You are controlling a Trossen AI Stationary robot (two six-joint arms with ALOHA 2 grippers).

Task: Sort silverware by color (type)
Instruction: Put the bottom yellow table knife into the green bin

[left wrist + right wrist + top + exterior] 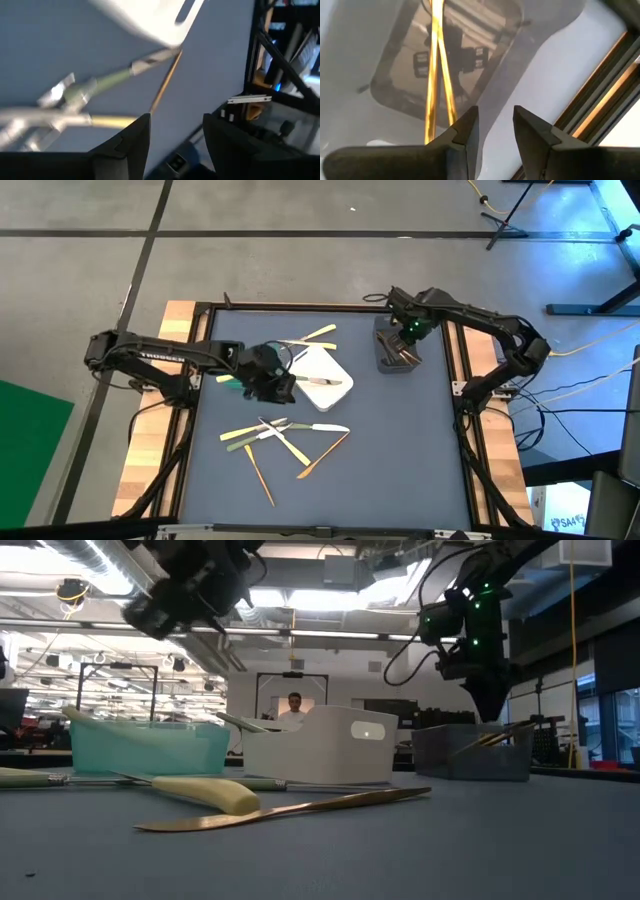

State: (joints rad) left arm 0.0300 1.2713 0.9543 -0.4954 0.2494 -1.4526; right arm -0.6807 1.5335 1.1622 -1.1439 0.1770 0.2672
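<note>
Clearly the left gripper (268, 380) is hanging nearest the loose silverware (285, 435), which is lying scattered at six o'clock from it on the bench (400, 450), long axes mostly crosswise. Its fingers (131, 140) are standing released and empty; the right gripper (402, 340) is waiting over the grey bin (385, 340), fingers parted, gripping nothing.

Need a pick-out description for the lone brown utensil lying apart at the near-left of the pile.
Start at the white bin mid-table, then drop to the crossed pile of pale utensils nearer the front edge. Just front-left of that pile lies the orange-brown utensil, a thin stick lying diagonally, trailing off the pile's near edge; its brown twin sits to the right.
</note>
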